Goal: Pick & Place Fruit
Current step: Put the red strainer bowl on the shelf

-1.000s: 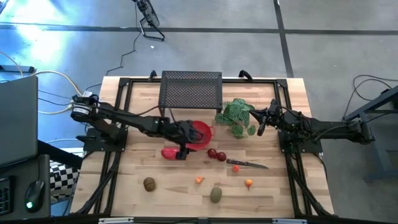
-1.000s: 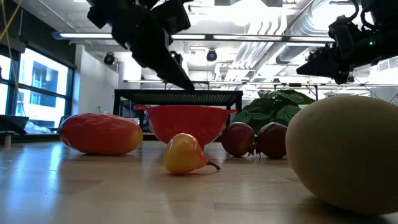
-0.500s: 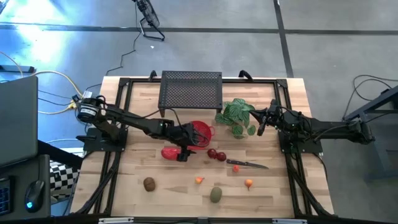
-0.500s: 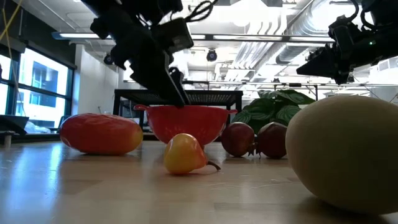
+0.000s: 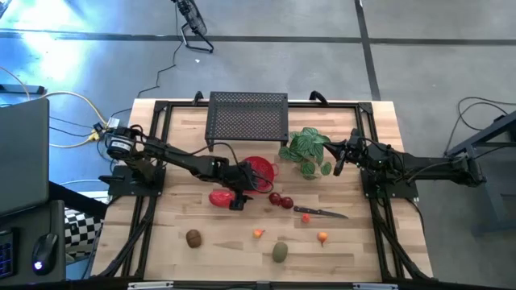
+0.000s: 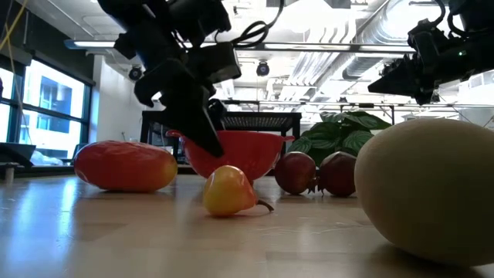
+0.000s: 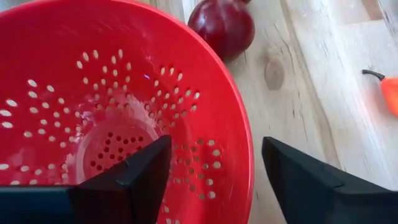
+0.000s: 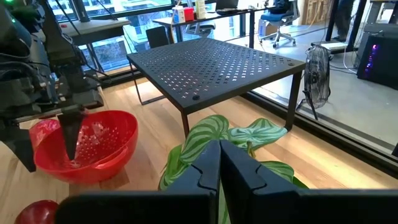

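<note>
The fruit lies on the wooden table: a red oblong, two dark-red round ones, a brown oval, an olive-green oval and three tiny orange pieces. A red colander stands behind them. My left gripper is open and hangs low over the colander's rim, one finger above the bowl's inside and the other above the table outside; I see no touch. My right gripper is shut and held in the air by the leafy plant.
A black-handled knife lies right of the dark-red pair. A black perforated rack stands at the far edge behind the colander. The plant sits right of the colander. Bare wood shows along the near edge, between the scattered fruit.
My left gripper has come down from above the colander's height to the level of its rim, staying open. The colander and the fruit have stayed where they were.
</note>
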Available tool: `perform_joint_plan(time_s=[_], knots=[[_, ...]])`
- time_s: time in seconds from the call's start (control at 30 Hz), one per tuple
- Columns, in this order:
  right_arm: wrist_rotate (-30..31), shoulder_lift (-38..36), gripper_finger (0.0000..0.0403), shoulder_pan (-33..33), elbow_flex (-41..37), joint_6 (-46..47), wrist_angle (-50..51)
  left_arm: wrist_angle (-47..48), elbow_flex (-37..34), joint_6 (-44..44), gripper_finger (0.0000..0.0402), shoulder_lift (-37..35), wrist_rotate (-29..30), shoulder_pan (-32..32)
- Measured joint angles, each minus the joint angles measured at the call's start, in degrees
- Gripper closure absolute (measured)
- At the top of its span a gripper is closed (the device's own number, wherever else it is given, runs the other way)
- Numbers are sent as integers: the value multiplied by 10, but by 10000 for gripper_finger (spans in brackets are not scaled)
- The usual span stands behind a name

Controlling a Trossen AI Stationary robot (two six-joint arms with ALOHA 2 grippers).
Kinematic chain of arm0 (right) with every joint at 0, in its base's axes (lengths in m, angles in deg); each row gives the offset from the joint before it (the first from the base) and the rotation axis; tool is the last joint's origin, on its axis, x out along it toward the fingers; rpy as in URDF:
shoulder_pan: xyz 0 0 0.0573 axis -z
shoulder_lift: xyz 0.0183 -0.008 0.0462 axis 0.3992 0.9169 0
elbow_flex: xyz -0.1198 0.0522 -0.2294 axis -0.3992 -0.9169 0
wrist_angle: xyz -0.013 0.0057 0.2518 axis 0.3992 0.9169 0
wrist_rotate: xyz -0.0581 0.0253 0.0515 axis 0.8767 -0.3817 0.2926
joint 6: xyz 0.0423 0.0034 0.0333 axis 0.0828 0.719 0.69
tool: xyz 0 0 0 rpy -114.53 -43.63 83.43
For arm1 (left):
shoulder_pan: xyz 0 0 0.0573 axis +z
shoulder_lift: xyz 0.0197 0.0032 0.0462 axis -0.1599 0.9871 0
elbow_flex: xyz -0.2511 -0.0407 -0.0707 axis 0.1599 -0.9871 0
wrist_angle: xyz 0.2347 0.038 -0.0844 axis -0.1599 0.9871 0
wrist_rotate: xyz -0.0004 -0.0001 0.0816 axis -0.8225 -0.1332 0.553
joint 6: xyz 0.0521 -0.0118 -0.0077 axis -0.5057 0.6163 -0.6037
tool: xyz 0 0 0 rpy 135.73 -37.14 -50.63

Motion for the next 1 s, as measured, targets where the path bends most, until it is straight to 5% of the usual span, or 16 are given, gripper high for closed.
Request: perform_joint_plan(time_s=[0.3,1.0], knots=[[0,0,400,0,0,0,0,0,0,0,257,0,2,0],[0,0,400,0,0,0,0,-5,1,-1,380,-3,6,0]])
